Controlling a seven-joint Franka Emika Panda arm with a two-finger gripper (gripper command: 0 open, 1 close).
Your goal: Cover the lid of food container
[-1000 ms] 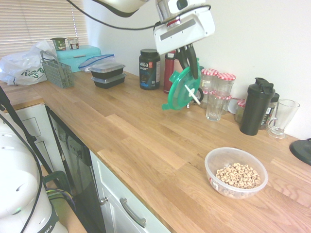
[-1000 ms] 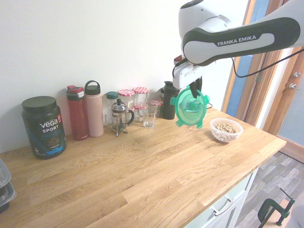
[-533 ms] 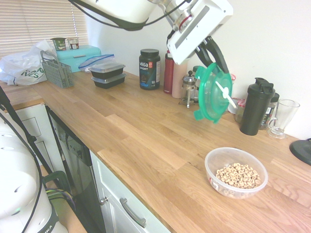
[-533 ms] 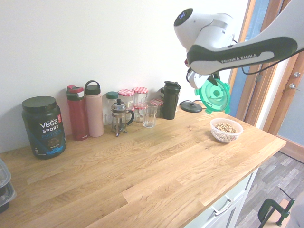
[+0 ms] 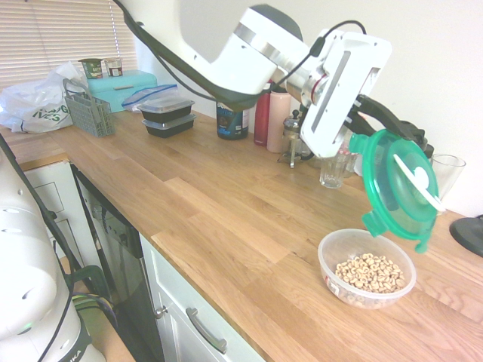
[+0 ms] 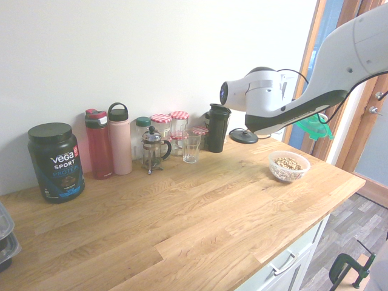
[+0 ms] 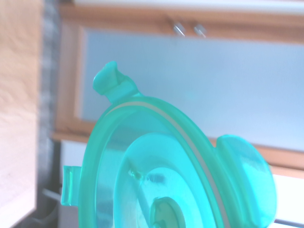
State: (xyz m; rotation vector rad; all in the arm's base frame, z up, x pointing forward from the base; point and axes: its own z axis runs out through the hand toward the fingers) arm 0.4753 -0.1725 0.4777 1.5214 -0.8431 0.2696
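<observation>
A kitchen with a long wooden counter (image 5: 226, 219) running along a white wall; white cupboard fronts sit below its front edge and a slatted blind covers a window at the far end. Along the wall stand a dark protein tub (image 6: 56, 160), a red bottle (image 6: 99, 143), a pink bottle (image 6: 120, 138), a small French press (image 6: 151, 149), red-checked jars (image 6: 171, 124), a drinking glass (image 6: 192, 147) and a black shaker (image 6: 217, 127). At the far end lie black meal boxes (image 5: 167, 114), a grey basket (image 5: 89, 111), a teal box (image 5: 121, 87) and a white plastic bag (image 5: 34, 104). In the second exterior view a wooden door frame rises at the right.

The food container (image 5: 366, 268) — a clear round bowl with tan cereal rings in it — sits near the counter's front edge. The gripper (image 5: 381, 124) is closed on the rim of the lid (image 5: 398, 188), which hangs in the air tilted nearly on edge, just above the bowl's far rim and not touching it. The wrist view shows the green lid close up, with a snap tab sticking out.

A second ago the lid hung further back along the counter, in front of the bottles and jars, with the gripper pointing steeply down. Now the arm has swung over to the bowl and risen a little, and the gripper points nearly level — the bowl itself has not moved.
</observation>
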